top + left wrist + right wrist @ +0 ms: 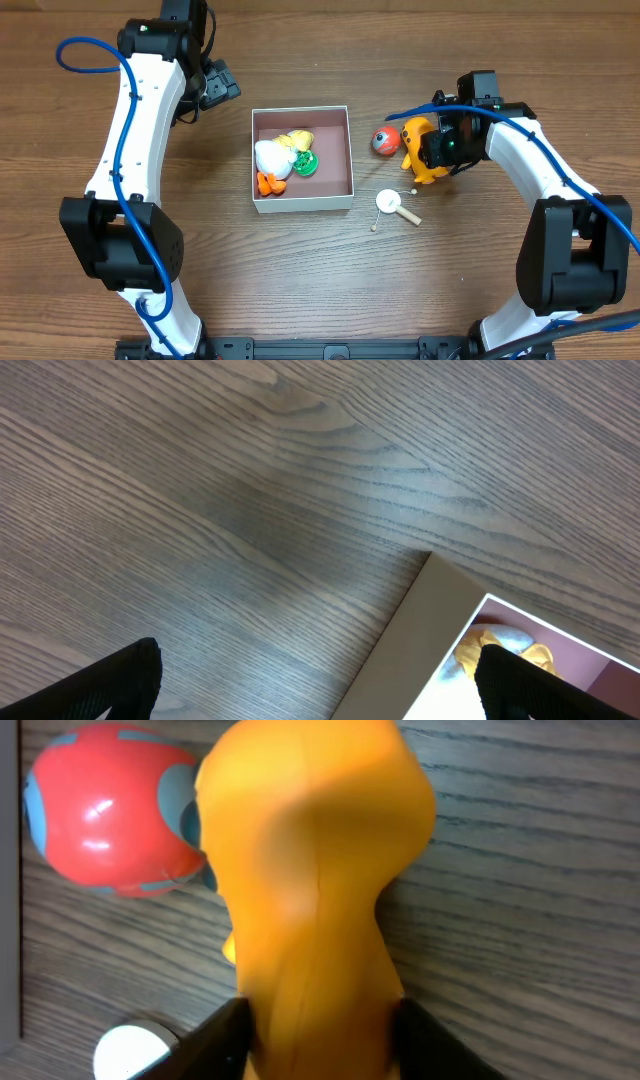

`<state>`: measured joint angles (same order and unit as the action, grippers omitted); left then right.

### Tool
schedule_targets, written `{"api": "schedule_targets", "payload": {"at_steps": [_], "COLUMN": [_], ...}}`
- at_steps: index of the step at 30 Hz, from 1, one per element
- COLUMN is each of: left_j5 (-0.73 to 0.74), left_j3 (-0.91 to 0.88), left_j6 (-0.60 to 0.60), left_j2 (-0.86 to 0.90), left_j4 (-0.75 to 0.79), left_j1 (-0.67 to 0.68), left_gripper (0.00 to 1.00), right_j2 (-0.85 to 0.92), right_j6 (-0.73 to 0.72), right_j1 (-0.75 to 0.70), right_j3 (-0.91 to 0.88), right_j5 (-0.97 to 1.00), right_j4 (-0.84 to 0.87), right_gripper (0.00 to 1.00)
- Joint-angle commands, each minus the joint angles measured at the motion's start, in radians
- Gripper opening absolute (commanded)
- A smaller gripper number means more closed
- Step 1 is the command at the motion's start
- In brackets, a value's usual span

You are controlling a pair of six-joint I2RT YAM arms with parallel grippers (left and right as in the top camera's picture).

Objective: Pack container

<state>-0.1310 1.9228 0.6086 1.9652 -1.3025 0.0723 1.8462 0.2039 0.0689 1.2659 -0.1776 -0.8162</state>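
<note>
The container (340, 118), a shallow white-walled box with a pinkish-brown inside, sits mid-table and holds a white, a yellow, a green and an orange toy (285, 157). Its corner shows in the left wrist view (420, 630). My right gripper (432, 152) is closing on an orange toy figure (420, 148) to the right of the container; the figure fills the right wrist view (315, 890) between both fingers. A red and blue ball (384, 141) lies just left of the figure and shows in the right wrist view (105, 805). My left gripper (215, 85) is open and empty, up left of the container.
A white disc with a wooden stick (392, 206) lies on the table below the ball, right of the container's front corner. The disc's edge shows in the right wrist view (130, 1050).
</note>
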Motion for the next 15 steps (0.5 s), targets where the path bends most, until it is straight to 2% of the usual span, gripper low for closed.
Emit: {"api": "schedule_targets", "payload": {"at_steps": [1,2,4,8,9,10,11,15], "left_j5": [0.009,0.009,0.009,0.009,0.009,0.009,0.009,0.009], "left_j3": [0.01,0.01,0.01,0.01,0.01,0.01,0.01,0.01], "left_j6": [0.023,0.023,0.023,0.023,0.023,0.023,0.023,0.023], "left_j2": [-0.024,-0.024,-0.024,-0.024,-0.024,-0.024,-0.024,-0.024], "left_j4": [-0.002,-0.002,-0.002,-0.002,-0.002,-0.002,-0.002,-0.002], "left_j1": [0.0,0.0,0.0,0.0,0.0,0.0,0.0,0.0], "left_gripper": [1.0,1.0,1.0,1.0,1.0,1.0,1.0,1.0], "right_j2": [0.013,0.013,0.013,0.013,0.013,0.013,0.013,0.013], "right_j6": [0.002,0.002,0.002,0.002,0.002,0.002,0.002,0.002], "right_j1": [0.001,0.001,0.001,0.001,0.001,0.001,0.001,0.001], "right_j3": [-0.01,-0.01,-0.01,-0.01,-0.01,-0.01,-0.01,-0.009], "right_j5": [-0.007,-0.007,-0.007,-0.007,-0.007,-0.007,-0.007,-0.007], "right_j4": [0.0,0.0,0.0,-0.002,-0.001,-0.001,-0.001,0.004], "right_gripper": [0.34,0.35,0.43,0.43,0.49,0.62,0.67,0.73]}}
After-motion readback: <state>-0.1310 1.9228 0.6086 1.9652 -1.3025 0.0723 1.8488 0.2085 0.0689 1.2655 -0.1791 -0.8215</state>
